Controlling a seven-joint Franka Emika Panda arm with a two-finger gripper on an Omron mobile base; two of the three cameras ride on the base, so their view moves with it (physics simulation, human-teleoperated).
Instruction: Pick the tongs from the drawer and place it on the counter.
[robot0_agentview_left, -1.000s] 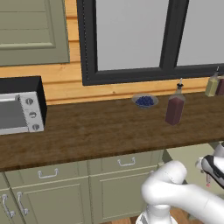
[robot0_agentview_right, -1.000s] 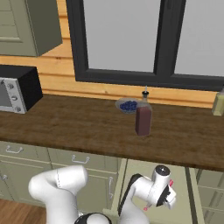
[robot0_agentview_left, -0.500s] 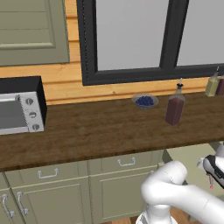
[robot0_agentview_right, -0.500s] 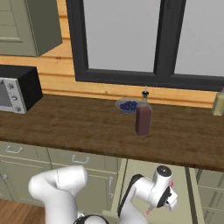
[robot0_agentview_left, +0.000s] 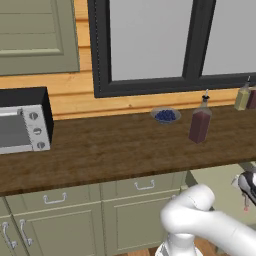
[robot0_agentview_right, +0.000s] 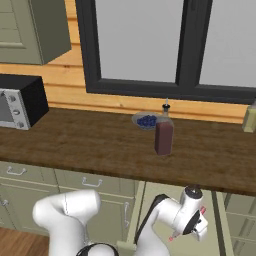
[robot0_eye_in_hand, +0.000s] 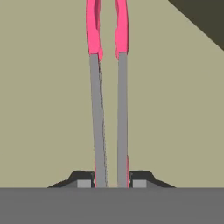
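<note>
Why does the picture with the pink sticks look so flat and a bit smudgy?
Hand view: the tongs have soft, smudgy edges and cast no clear shadow on the drawer, so it looks flat. Left base view: the counter is evenly lit, without glare.

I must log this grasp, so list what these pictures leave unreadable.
- Hand view: the tongs' joined end is cut off at the bottom; pink tips run off the top edge.
- Left base view: the end effector is clipped by the right edge.
- Right base view: the drawer floor hides behind the arm.
</note>
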